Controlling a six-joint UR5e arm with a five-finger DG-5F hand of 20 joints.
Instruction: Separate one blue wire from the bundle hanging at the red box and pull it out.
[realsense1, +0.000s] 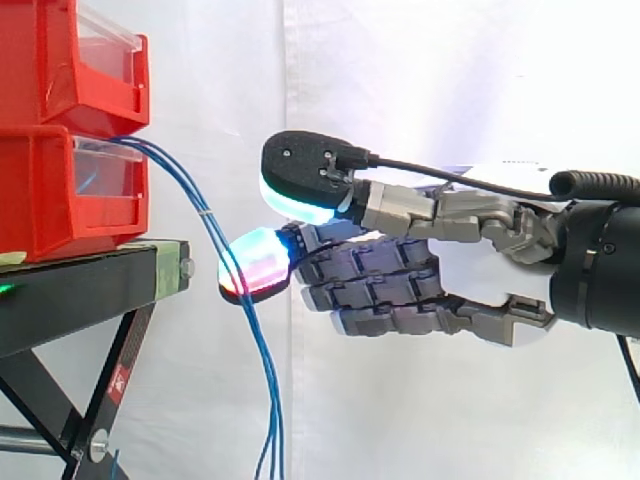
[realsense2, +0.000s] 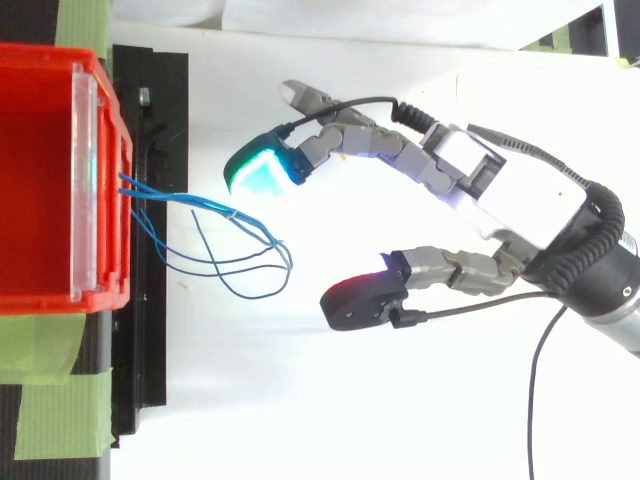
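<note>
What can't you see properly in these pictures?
Lower ends of the blue wires: side view, cut off by the bottom edge.
Where they start inside the red box: both views, hidden by its front wall.
How many wires: they overlap, too thin to count.
The arm behind the hand: cut off by the right edge.

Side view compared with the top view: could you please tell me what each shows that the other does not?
From the side: the upper red bin sits on the lower red bin, on the black stand; the blue wires hang down past its edge. From above: green tape at the stand, and the wires loop clear of the glowing pads. Both: the open hand close to the wires.
</note>
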